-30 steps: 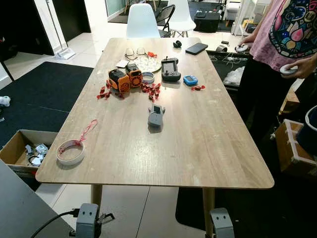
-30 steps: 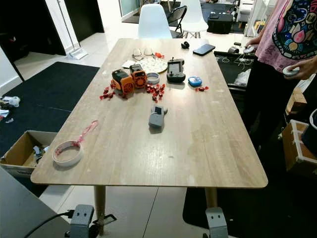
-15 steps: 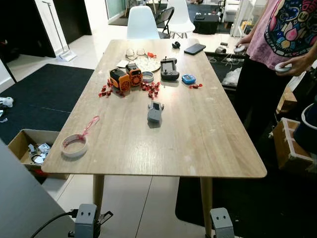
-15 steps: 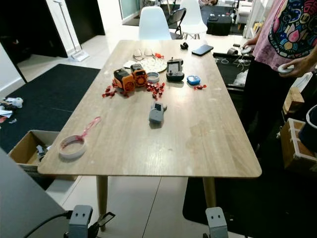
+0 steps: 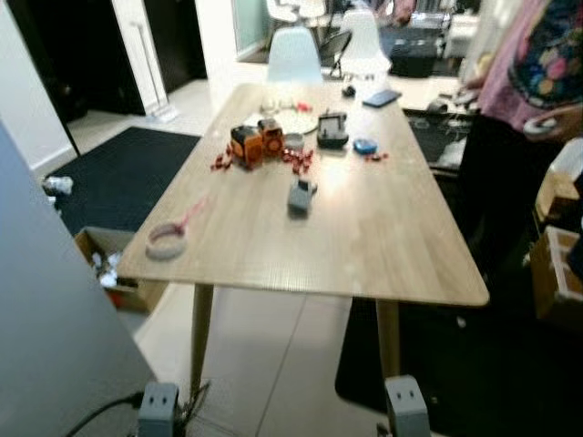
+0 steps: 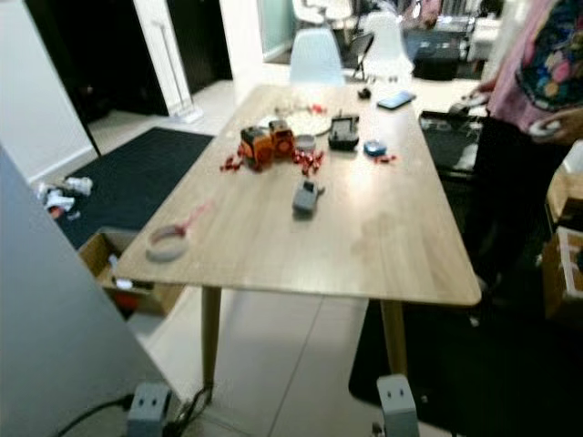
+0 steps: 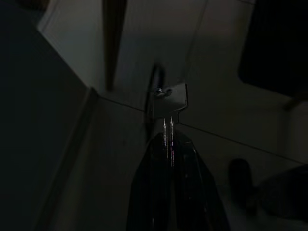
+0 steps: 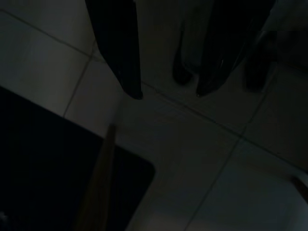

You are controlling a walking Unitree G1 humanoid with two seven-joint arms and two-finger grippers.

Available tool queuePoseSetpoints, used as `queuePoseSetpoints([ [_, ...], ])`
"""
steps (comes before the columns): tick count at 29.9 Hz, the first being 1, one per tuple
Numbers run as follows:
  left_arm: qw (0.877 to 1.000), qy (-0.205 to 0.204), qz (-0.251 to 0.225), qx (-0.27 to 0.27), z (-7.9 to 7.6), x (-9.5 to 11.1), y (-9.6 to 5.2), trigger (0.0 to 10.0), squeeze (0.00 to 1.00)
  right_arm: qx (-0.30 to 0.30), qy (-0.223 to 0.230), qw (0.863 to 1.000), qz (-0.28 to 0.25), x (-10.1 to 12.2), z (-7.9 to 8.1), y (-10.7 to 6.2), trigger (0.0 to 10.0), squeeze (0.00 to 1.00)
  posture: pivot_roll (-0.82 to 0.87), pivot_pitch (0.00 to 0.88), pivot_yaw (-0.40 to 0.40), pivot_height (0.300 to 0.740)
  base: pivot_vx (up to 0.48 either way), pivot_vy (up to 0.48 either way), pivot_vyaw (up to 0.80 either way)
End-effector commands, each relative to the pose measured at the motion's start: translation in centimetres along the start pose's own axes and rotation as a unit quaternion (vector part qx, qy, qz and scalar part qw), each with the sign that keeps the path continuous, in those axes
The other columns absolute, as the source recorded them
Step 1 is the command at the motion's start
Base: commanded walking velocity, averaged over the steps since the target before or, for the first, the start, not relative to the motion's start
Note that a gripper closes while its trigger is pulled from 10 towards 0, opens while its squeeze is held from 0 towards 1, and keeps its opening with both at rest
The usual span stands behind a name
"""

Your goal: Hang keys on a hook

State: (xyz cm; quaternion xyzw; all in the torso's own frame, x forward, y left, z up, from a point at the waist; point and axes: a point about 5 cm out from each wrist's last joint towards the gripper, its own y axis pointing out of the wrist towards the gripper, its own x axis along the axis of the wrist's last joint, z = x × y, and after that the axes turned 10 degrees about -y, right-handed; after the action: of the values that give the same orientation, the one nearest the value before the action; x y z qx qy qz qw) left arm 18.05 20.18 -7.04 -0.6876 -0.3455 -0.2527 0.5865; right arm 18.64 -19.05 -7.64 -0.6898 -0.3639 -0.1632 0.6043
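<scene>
Blurred; one table (image 5: 383, 246); on it one tape roll (image 5: 166, 242), two orange gadgets (image 5: 256, 142), one grey remote (image 5: 301, 195); keys not discernible; left gripper (image 7: 168, 137) pressed together on thin metal piece (image 7: 167, 101); right gripper (image 8: 166, 94) spread; both above floor tiles.

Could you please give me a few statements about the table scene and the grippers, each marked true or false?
1. A roll of tape lies near the table's front left corner. True.
2. The grey device sits on the floor beside the cardboard box. False: it lies on the table, about mid-length.
3. A person stands at the table's right side. True.
4. The right gripper is clamped on the tape. False: its fingers are apart over bare floor tiles, holding nothing.
5. Two orange devices sit at the table's far half. True.
</scene>
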Motion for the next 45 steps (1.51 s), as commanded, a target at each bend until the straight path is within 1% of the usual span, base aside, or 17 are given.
queuePoseSetpoints([
  [1, 1.000, 0.005, -0.006, 0.000, 0.2, 0.3, 0.0, 10.0, 0.00, 0.006, 0.004, 1.000, 0.012, -0.5, 0.7, -0.1, 10.0, 0.00, 0.04, 0.063, 0.008, 0.740, -0.330, 0.000, 0.00],
  [8, 1.000, 0.010, -0.019, -0.006, 0.1, 0.6, 0.0, 10.0, 0.00, 0.011, 0.000, 1.000, 0.006, 0.0, 0.8, 0.0, 10.0, 0.00, 0.05, 0.055, 0.001, 0.740, -0.314, 0.000, 0.00],
  [11, 0.999, 0.014, -0.026, -0.012, -0.1, 0.8, 0.0, 10.0, 0.00, 0.012, -0.004, 1.000, -0.001, 0.3, 0.8, 0.2, 10.0, 0.00, 0.05, 0.054, 0.000, 0.740, 0.000, 0.000, 0.00],
  [14, 0.999, 0.011, -0.046, -0.024, -0.5, 1.1, 0.0, 10.0, 0.00, 0.014, -0.008, 1.000, -0.011, 0.8, 0.8, 0.3, 10.0, 0.00, 0.06, 0.044, -0.004, 0.740, 0.000, 0.000, 0.00],
  [21, 0.997, 0.011, -0.066, -0.031, -0.6, 1.5, -0.2, 10.0, 0.00, 0.016, -0.016, 0.999, -0.028, 1.5, 1.0, 0.4, 10.0, 0.00, 0.06, 0.036, -0.010, 0.740, 0.000, 0.000, 0.00],
  [30, 0.997, 0.010, -0.073, -0.030, -0.6, 1.5, -0.3, 10.0, 0.00, 0.018, -0.027, 0.999, -0.033, 1.8, 1.2, 0.5, 10.0, 0.00, 0.07, 0.025, -0.017, 0.740, 0.000, 0.000, 0.00],
  [34, 0.997, 0.008, -0.073, -0.027, -0.6, 1.4, -0.4, 10.0, 0.00, 0.027, -0.052, 0.998, -0.036, 2.1, 1.5, 0.5, 10.0, 0.00, 0.08, 0.013, -0.017, 0.740, 0.000, 0.000, 0.00],
  [35, 0.997, 0.008, -0.073, -0.027, -0.6, 1.4, -0.4, 10.0, 0.00, 0.027, -0.052, 0.998, -0.036, 2.1, 1.5, 0.5, 10.0, 0.00, 0.08, 0.013, -0.017, 0.740, 0.000, 0.000, 0.00],
  [40, 0.997, 0.010, -0.072, -0.015, -0.4, 1.5, -0.3, 10.0, 0.00, 0.038, -0.067, 0.996, -0.042, 2.6, 1.9, 0.7, 10.0, 0.00, 0.08, 0.008, -0.020, 0.740, 0.000, 0.000, 0.67],
  [45, 0.997, 0.014, -0.070, -0.012, -0.4, 1.6, -0.2, 10.0, 0.00, 0.039, -0.068, 0.996, -0.042, 2.6, 2.0, 0.7, 10.0, 0.00, 0.08, 0.009, -0.020, 0.740, 0.000, 0.000, 0.80],
])
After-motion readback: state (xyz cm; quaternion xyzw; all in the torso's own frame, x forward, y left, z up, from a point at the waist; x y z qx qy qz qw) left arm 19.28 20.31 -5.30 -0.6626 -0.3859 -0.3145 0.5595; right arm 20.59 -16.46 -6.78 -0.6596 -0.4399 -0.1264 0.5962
